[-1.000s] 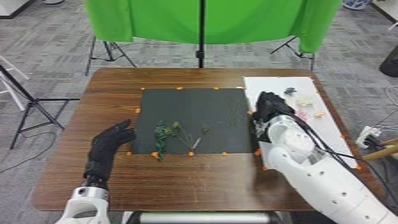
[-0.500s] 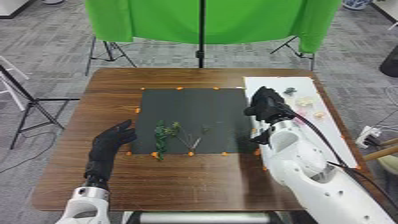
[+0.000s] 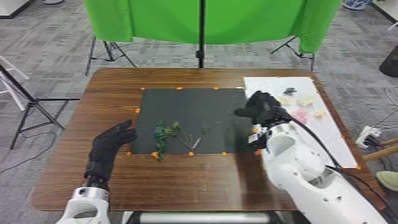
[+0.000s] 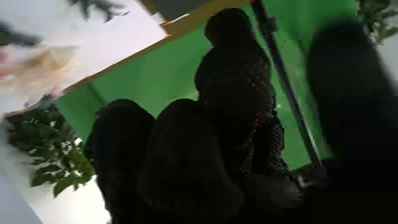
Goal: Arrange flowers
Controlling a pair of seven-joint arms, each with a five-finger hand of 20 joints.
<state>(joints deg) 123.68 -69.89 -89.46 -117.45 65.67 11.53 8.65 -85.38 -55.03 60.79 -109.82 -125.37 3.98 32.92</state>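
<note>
From the mat's (image 3: 182, 107) centre, the right hand (image 3: 264, 108) is at 2–3 o'clock, fingers loosely straight, and the left hand (image 3: 108, 141) at 8, relaxed open. Greenery (image 3: 161, 132) lies on the mat toward 7, flowers (image 3: 305, 102) on the sheet (image 3: 265, 84) toward 3.

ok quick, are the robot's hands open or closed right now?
Left hand: open, fingers relaxed, nothing in it.
Right hand: open, thumb apart from the fingers, nothing seen in it.
</note>
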